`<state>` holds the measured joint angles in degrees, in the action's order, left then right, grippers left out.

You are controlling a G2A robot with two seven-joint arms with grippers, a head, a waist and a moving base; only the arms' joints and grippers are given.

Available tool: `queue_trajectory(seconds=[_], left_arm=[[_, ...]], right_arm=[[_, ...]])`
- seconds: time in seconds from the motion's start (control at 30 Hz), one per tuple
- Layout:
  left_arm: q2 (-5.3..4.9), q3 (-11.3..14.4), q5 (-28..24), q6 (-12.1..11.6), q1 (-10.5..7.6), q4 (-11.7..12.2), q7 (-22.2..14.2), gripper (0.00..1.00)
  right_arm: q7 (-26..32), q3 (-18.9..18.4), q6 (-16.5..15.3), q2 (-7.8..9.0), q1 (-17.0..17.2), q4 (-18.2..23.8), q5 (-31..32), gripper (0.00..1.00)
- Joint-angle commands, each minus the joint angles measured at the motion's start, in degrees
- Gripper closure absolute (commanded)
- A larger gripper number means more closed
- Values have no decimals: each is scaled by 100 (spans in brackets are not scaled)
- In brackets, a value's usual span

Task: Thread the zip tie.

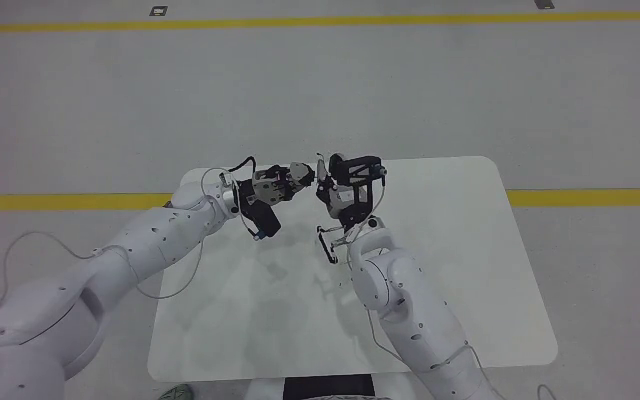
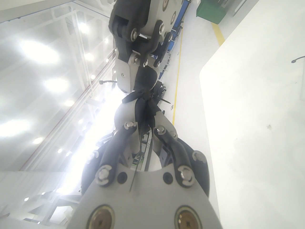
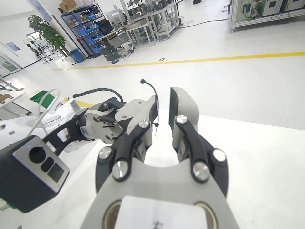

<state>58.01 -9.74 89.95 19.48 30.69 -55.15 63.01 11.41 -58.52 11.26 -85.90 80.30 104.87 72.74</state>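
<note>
A thin black zip tie [image 3: 156, 101] stands upright, its square head at the top of a curved strap. My left gripper [image 2: 143, 107] is shut on the zip tie [image 2: 135, 168], and the loose strap trails back over its palm. My right gripper [image 3: 164, 94] is open and stands crosswise to it, with the strap lying close along the inner side of one finger [image 3: 150, 110]. From above, the left gripper [image 1: 298, 177] and right gripper [image 1: 322, 186] meet in the air over the far part of the white table [image 1: 450, 260].
The white table [image 3: 238, 144] has rounded corners, and its far edge lies just beyond the grippers. The left arm's wrist camera box [image 3: 35, 160] hangs close beside my right gripper. Yellow floor lines [image 1: 560, 197] run past the table.
</note>
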Motion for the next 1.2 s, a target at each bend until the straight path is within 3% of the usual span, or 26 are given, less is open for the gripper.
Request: queue_trajectory(seconds=[0.0, 0.2, 0.37, 0.57, 0.73, 1.0, 1.07, 1.17], left_arm=[[0, 0, 0, 0, 0, 0, 0, 100], [-18, -129, -49, -116, 78, -92, -150, 100], [-57, -418, -491, -441, 249, -148, -40, 100], [-76, -788, -1278, -1153, 500, -217, 275, 100], [-59, -1038, -1769, -1677, 682, -202, 334, 100], [-59, -1044, -1756, -1702, 682, -192, 319, 100], [-56, -1083, -1781, -1701, 733, -222, 108, 100], [-32, -1254, -2407, -2092, 949, -408, 30, 100]], right_arm=[[-50, -55, 15, 7, 27, 21, 25, 0], [-162, -181, 27, 36, 152, 67, 219, 0], [-336, -288, 80, 62, 238, 79, 500, 0], [-784, -398, -28, 106, 250, -8, 1076, 0], [-1302, -430, -208, 145, 251, -284, 1564, 0], [-1302, -430, -208, 145, 251, -284, 1564, 0], [-1302, -430, -208, 145, 251, -284, 1564, 0], [-1343, -375, -411, 173, 199, -336, 1721, 0]])
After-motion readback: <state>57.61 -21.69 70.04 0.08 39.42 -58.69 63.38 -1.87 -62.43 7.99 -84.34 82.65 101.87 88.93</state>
